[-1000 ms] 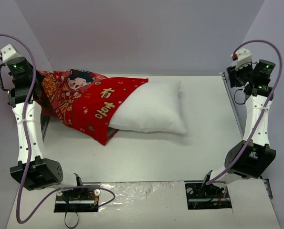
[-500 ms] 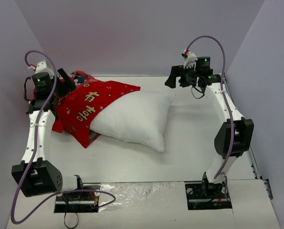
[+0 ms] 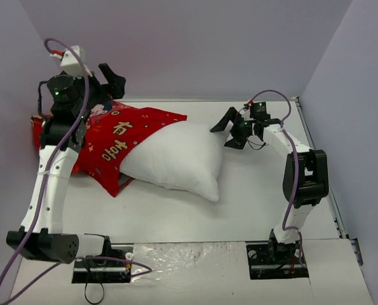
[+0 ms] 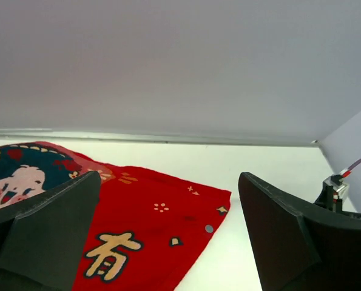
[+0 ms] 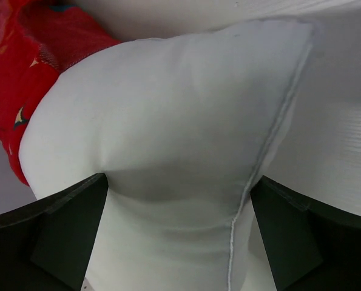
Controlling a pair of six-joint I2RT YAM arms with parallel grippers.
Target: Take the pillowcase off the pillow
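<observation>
The white pillow (image 3: 176, 159) lies across the middle of the table, its left part still inside the red printed pillowcase (image 3: 109, 143). My left gripper (image 3: 109, 79) is raised above the pillowcase's far left end, open and empty. In the left wrist view the pillowcase (image 4: 144, 224) lies flat below the gap between the fingers (image 4: 47, 236). My right gripper (image 3: 229, 131) is low at the pillow's bare right corner, open. In the right wrist view the pillow (image 5: 180, 121) bulges between the spread fingers (image 5: 307, 236), and the pillowcase (image 5: 28, 54) shows behind it.
Grey walls (image 3: 176, 44) close in the table at the back and on both sides. The white tabletop (image 3: 258, 197) runs from the pillow to the right edge. Both arm bases (image 3: 277, 257) sit at the near edge.
The pillow and pillowcase slid left, then stayed. My left gripper opened, let go of the pillowcase and rose. My right arm swung in and down to the pillow's right corner, jaws opening.
</observation>
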